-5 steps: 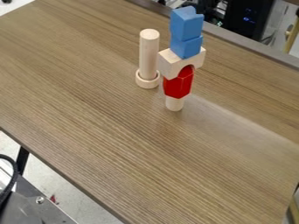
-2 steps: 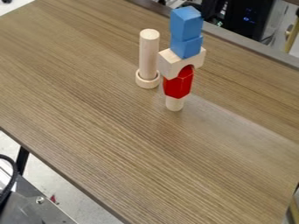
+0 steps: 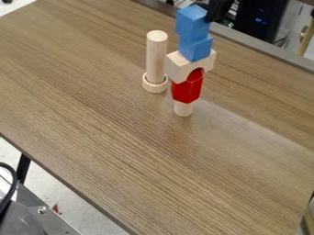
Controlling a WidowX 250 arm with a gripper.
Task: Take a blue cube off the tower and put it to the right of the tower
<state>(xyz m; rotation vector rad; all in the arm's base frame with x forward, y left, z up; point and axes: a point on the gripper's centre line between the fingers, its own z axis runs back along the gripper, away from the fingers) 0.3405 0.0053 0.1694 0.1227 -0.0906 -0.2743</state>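
Claw sits right by the top blue cube, likely to spare the tower beneath, though I cannot tell its opening or any hold.

Stands upright at one o'clock as a blue, red and pale tower, topped by a blue cube jutting toward nine o'clock.

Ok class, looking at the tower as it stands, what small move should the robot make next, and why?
Probably line the gripper up gently with the upper blue cube before any lift. The gripper is right against its side, the cube sits slightly askew on the lower blue cube, and everything rests on one narrow wooden peg, so a sideways push could topple it.
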